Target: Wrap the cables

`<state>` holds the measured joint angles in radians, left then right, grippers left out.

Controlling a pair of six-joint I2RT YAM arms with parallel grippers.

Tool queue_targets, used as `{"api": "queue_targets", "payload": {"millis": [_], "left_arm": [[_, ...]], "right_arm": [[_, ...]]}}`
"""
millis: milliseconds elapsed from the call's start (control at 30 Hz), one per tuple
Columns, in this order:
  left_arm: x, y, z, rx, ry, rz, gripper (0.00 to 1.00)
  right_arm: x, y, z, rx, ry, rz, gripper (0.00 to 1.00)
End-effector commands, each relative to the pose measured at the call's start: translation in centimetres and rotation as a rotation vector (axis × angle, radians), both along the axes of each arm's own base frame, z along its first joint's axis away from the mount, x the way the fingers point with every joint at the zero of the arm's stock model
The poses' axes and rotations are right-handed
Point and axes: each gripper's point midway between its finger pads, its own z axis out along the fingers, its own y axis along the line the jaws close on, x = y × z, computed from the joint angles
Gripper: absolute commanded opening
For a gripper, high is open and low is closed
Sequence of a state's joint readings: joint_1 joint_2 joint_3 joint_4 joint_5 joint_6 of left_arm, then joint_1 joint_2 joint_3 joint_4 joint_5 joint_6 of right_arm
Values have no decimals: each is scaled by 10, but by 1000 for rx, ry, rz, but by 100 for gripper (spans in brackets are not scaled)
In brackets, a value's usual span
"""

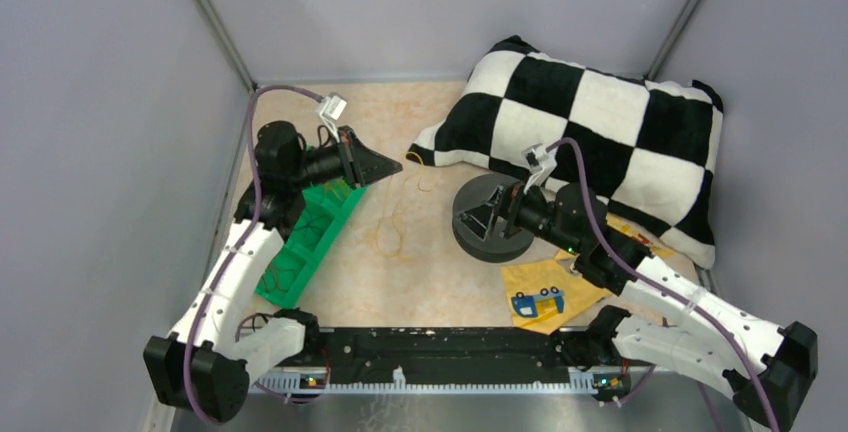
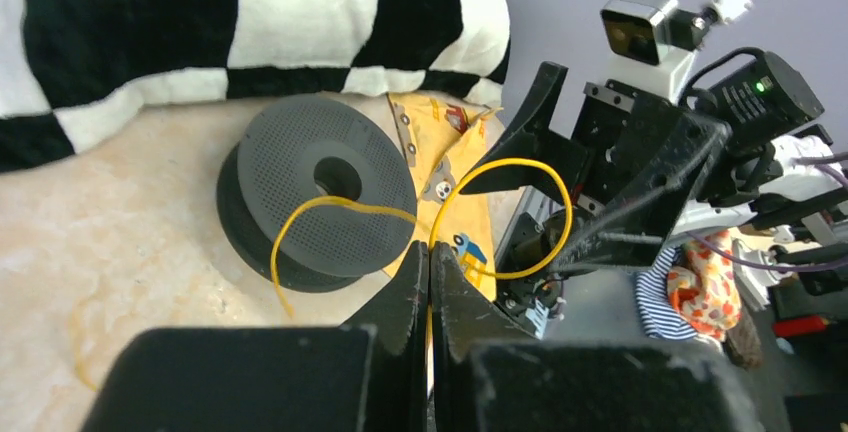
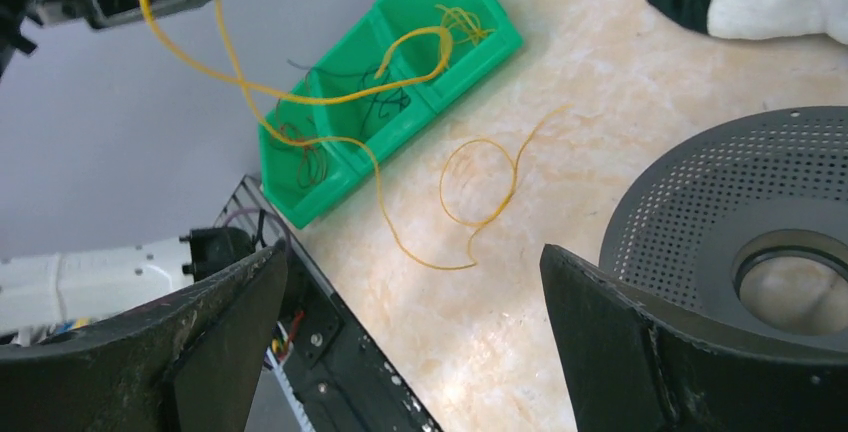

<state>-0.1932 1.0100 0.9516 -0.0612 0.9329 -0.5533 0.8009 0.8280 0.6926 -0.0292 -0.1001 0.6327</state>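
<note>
right wrist shows the cables (image 3: 480, 141) thin, yellow, loosely looped.

Plain grey-lilac wall panels (image 1: 100, 152) enclose the beige marbled worktop (image 1: 430, 282) on 3 sides, joined at the 2 rear corners by slim metal posts (image 1: 213, 20), under even, diffuse light with soft shadows.

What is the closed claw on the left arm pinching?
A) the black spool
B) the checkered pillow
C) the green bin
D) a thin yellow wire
D: the left gripper is shut on the yellow wire, which loops out from between its closed fingertips in the left wrist view.
</note>
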Motion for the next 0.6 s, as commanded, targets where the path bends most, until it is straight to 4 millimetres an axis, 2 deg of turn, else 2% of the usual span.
{"api": "queue_targets", "payload": {"millis": [0, 67, 167, 300, 400, 567], "left_arm": [[12, -18, 17, 7, 34, 65, 0], [20, -24, 9, 45, 110, 102, 0], [24, -28, 7, 5, 197, 124, 0], [14, -36, 20, -134, 244, 87, 0], [14, -33, 30, -139, 244, 109, 0], [12, -30, 38, -148, 247, 130, 0]], "right_arm": [[-13, 15, 23, 41, -169, 90, 96], [-21, 22, 24, 35, -248, 113, 95], [-19, 24, 20, 81, -290, 81, 92], [-7, 18, 18, 198, -274, -26, 90], [5, 17, 18, 243, -246, -95, 89], [14, 37, 32, 319, -226, -77, 91]]}}
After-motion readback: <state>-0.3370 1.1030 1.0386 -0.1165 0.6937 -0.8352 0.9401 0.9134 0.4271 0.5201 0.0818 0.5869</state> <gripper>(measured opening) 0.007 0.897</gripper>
